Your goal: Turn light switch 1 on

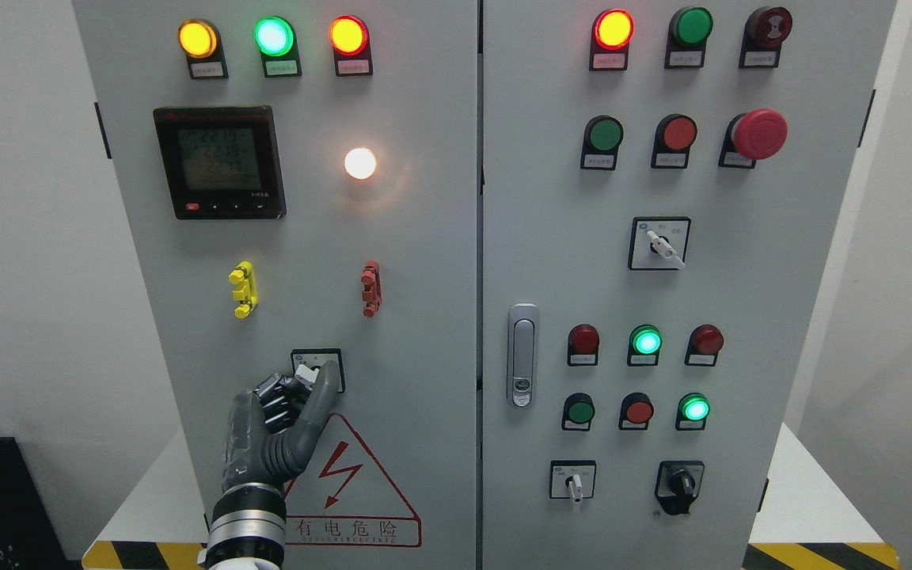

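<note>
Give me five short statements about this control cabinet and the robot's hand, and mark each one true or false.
1. The left hand is at the rotary switch on the left door. True.
2. The white lamp is unlit. False: it glows.
3. The red mushroom button is on the right door. True.
4. The yellow clip is right of the red clip. False: it is left.
5. The meter display is on the right door. False: left door.

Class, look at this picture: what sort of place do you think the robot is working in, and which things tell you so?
Probably an industrial or electrical training room: a grey control cabinet with lit indicator lamps, a digital meter, and an electric-shock warning sign beside the left hand.
</note>
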`<state>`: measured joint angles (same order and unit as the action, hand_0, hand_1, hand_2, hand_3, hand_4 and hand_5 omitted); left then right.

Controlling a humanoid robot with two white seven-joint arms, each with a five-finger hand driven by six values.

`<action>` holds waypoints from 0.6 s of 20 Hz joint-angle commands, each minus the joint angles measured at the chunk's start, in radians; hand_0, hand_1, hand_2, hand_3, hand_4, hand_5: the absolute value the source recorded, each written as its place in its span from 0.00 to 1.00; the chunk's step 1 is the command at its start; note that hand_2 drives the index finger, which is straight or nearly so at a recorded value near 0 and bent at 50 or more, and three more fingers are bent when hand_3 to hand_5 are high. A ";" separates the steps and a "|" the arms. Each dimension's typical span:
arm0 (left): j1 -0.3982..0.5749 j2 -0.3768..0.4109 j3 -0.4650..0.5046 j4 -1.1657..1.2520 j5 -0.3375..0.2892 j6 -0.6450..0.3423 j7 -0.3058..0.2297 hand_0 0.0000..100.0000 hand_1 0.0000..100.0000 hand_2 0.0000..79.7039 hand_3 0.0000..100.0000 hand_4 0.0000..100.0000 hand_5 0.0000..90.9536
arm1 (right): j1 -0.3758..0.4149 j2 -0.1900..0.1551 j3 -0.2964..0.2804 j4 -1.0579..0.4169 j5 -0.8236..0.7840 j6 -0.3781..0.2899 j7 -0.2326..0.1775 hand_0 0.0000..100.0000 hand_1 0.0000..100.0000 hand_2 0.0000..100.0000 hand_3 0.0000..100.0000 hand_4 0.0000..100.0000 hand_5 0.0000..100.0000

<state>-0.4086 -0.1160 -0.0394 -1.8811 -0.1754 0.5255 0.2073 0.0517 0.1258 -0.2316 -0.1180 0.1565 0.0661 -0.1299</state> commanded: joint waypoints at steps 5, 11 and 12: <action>0.037 0.001 0.001 -0.009 -0.002 -0.013 0.001 0.02 0.44 0.78 0.95 0.94 0.96 | 0.000 0.000 0.000 0.000 0.000 0.000 -0.001 0.31 0.00 0.00 0.00 0.00 0.00; 0.178 0.004 0.007 -0.029 -0.004 -0.183 0.000 0.02 0.44 0.77 0.95 0.94 0.96 | 0.000 0.000 0.000 0.000 0.000 0.000 -0.001 0.31 0.00 0.00 0.00 0.00 0.00; 0.215 0.006 0.010 -0.029 -0.004 -0.230 0.000 0.02 0.44 0.76 0.95 0.94 0.96 | 0.000 0.000 0.000 0.000 0.000 0.000 -0.001 0.31 0.00 0.00 0.00 0.00 0.00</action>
<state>-0.3119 -0.1150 -0.0335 -1.8914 -0.1788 0.3826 0.2076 0.0519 0.1258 -0.2316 -0.1181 0.1565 0.0661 -0.1299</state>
